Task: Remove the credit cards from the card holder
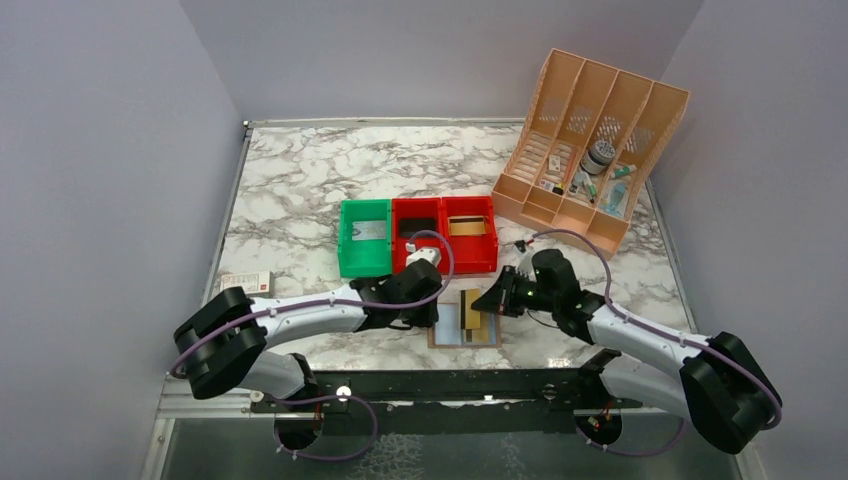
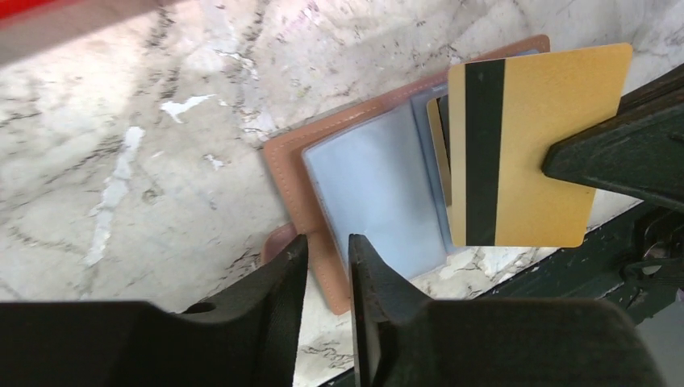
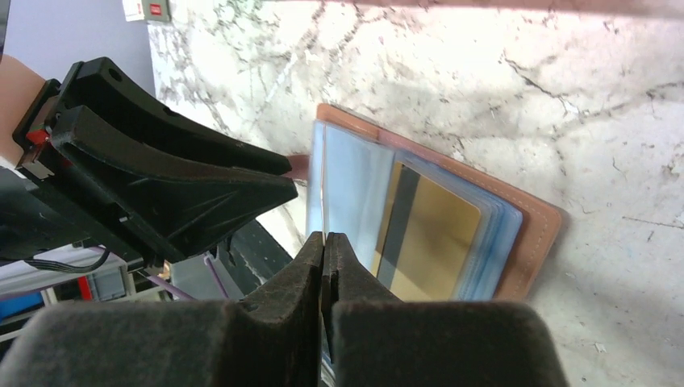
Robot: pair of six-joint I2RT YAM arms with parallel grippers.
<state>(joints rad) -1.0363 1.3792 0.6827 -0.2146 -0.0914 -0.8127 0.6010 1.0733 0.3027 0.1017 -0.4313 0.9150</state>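
From above, the card holder [image 1: 465, 320] lies open at the counter's [image 1: 300, 190] near edge, between both claws. The left wrist view shows the left claw [image 2: 327, 250] nearly clenched over the holder's near-left corner, gripping nothing. The right wrist view shows the right claw [image 3: 323, 242] clamping the yellow-gold card [image 2: 532, 145] edge-on above the holder; another gold card [image 3: 427, 242] sits in a pocket.

The marble table [image 1: 300, 190] carries the card holder [image 1: 450, 335] at bottom centre, three bins [image 1: 418, 235] mid-frame, an organizer [image 1: 590, 140] upper right.
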